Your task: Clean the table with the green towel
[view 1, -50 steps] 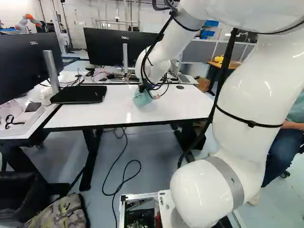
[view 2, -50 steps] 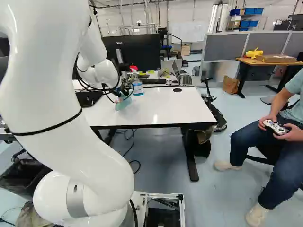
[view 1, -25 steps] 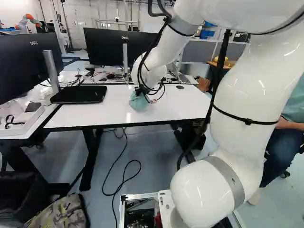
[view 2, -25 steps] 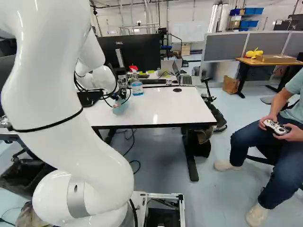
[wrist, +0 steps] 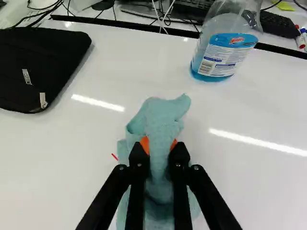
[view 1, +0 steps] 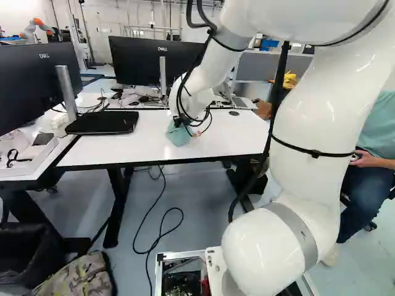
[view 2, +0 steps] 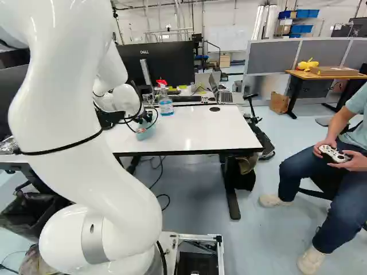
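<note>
Across the white table point(view 1: 228, 143), with a dark monitor point(view 2: 167, 64) beyond the far edge, reached forward and down with the white arm point(view 1: 311, 132). Had the green towel point(wrist: 160, 117) clamped in the gripper point(wrist: 159, 144), pinched from two sides between the orange pads point(wrist: 144, 143). Gathered into a fold at the top and loose beneath, probably to put soft cloth rather than hard fingertips against the surface. Held the towel low over the middle of the tabletop, just beside a short red mark point(wrist: 114, 156), most likely for wiping that stroke away. Could not tell the pressure of the cloth on the table. The spray bottle point(wrist: 224, 55) stood upright ahead of the gripper, near the far edge, and the black case point(wrist: 41, 67) lay well to one side, perhaps to leave the middle free for wiping. Seemed to need a short sideways sweep over the mark, pressed lightly, at some risk of bunching the cloth or missing the stroke.
</note>
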`<state>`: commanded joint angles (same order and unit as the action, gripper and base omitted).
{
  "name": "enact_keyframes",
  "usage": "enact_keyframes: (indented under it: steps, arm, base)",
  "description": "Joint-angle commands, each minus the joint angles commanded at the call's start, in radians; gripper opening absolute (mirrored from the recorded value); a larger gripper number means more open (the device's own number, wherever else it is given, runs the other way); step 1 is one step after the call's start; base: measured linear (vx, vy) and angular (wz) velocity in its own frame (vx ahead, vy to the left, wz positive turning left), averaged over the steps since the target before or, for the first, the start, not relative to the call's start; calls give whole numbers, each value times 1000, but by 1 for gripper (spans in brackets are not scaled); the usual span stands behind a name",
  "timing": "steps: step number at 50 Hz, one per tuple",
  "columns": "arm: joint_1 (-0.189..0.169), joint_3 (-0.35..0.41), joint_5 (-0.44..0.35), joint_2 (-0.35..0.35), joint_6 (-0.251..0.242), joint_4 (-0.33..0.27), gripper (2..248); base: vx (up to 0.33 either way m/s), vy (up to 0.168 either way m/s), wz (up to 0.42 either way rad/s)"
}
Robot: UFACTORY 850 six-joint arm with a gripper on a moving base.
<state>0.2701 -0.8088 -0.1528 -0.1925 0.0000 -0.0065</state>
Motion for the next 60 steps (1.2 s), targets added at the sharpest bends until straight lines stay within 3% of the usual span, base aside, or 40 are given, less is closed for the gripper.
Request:
enact_keyframes:
  steps: [60]
  arm:
    - [0,0,138,0,0,0,57]
  base:
    - [0,0,0]
